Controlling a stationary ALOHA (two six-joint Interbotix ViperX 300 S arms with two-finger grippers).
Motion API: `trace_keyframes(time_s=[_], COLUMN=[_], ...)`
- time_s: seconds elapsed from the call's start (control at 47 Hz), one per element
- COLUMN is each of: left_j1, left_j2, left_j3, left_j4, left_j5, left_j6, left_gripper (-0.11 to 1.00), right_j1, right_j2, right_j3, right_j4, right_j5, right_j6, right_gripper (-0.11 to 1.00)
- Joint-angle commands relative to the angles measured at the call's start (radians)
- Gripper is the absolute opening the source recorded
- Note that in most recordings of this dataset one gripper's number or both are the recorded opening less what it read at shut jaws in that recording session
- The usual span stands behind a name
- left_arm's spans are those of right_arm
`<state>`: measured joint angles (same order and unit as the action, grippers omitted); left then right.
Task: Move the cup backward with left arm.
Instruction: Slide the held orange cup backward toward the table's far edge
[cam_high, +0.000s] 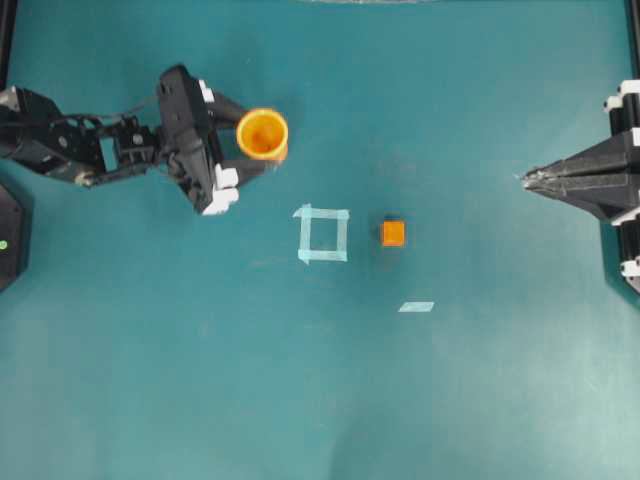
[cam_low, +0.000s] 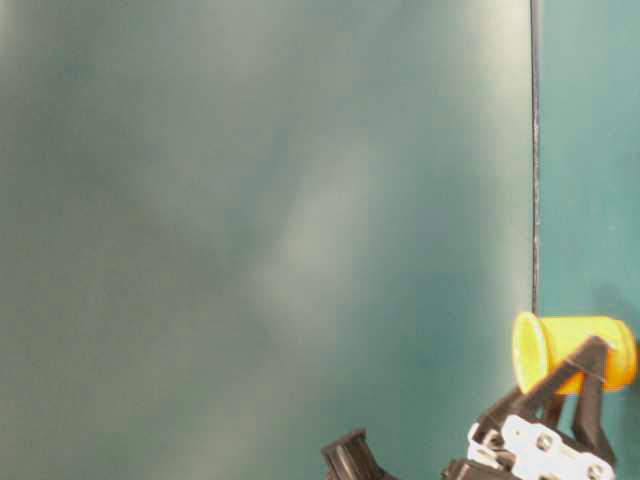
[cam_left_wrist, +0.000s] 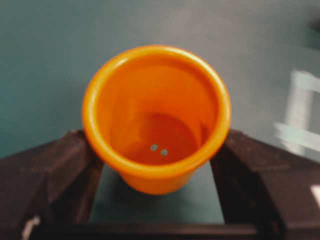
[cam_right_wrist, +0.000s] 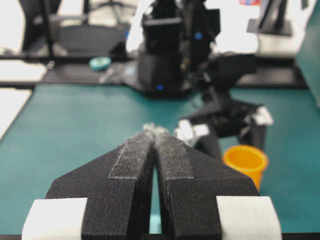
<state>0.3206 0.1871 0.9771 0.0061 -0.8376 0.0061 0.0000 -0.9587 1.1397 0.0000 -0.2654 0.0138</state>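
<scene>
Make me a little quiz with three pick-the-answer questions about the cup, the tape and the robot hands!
1. Where is the cup?
A. inside the tape square
B. between the fingers of the left hand
C. beside the right hand

2. How many orange cubes are on the table?
A. one
B. two
C. three

3. How are the fingers of the right hand?
A. spread wide
B. pressed together
C. holding the cube

Answers:
1 B: the left hand has a finger on each side of the cup, well away from the tape square.
2 A: only one cube shows, just to the right of the tape square in the view from above.
3 B: the right hand comes to a closed point with nothing in it.
</scene>
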Motion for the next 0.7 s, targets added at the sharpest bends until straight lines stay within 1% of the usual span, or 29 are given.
trace_keyframes(time_s=[0.0,0.149,0.276,0.361,0.68], left_j1=[0.040,0.104,0.152,0.179,0.265], left_j2=[-0.031,-0.028,-0.018,-0.014,-0.003], left_j3=[-0.026,-0.052,-0.089,-0.114,-0.158], left_j4=[0.003,0.003,0.003,0.003,0.005], left_j5=[-0.006,0.040,0.121,0.153,0.169], left_j6=[0.002,0.000,0.000,0.002,0.002], left_gripper=[0.64,0.64,0.64,0.64,0.64], right_j1=[0.002,0.002,0.002,0.002,0.002], right_j2=[0.005,0.005,0.005,0.005,0.008], right_j3=[-0.034,-0.035,-0.035,-0.035,-0.035], right_j4=[0.002,0.002,0.002,0.002,0.002], right_j5=[-0.003,-0.003,-0.005,-0.003,-0.005], right_j6=[0.000,0.000,0.000,0.000,0.000], right_gripper=[0.00,0.00,0.00,0.00,0.00])
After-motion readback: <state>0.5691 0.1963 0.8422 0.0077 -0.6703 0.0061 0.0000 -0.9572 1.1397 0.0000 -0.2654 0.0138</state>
